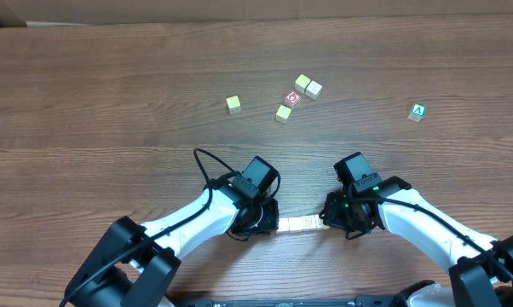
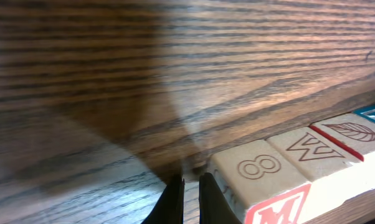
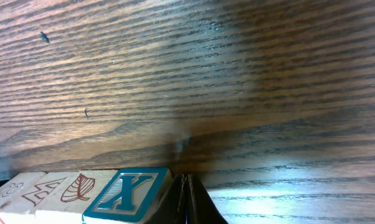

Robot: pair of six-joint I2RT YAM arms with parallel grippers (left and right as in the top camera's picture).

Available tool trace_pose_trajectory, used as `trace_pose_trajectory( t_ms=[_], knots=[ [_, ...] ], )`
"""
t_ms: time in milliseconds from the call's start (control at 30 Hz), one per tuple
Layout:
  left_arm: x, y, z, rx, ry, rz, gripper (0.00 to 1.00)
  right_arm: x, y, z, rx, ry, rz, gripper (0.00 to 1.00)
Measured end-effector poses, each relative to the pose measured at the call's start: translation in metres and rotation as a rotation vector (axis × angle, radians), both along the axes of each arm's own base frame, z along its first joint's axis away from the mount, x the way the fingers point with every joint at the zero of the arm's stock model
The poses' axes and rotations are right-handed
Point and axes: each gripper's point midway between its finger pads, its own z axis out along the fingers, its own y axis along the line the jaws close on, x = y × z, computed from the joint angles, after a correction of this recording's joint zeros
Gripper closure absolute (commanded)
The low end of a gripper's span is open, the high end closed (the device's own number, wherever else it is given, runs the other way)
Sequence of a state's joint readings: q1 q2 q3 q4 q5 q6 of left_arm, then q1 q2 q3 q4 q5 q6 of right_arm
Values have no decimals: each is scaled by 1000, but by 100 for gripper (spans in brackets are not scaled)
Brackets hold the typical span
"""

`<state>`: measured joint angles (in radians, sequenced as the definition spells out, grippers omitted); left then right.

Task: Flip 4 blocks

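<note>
Bracing the row of four blocks (image 1: pixel 299 224) at lower centre, I set left gripper (image 2: pixel 190 185) and right gripper (image 3: pixel 186 186), jaws pressed together, against its ends; next, I judge, roll it evenly.

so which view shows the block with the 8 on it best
Left wrist: the 8 block is close and sharp, its numeral readable, beside the left gripper. Right wrist catches only part of it, at the frame's bottom-left corner. Overhead shows the row as a pale strip, print unreadable.
</note>
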<state>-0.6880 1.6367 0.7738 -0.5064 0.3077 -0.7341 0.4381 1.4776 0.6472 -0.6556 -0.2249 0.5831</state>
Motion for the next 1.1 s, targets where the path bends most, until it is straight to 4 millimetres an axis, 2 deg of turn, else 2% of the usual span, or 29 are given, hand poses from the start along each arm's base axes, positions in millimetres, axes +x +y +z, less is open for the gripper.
trace_pose_trajectory(
  t_ms=[600,1100],
  knots=[
    [-2,1,-1,3,-21,-103,96,-9,2,0,17,44,0,96],
    [-2,20,-2,31,-6,-177,96,-22,8,2,61,120,-31,96]
  ],
)
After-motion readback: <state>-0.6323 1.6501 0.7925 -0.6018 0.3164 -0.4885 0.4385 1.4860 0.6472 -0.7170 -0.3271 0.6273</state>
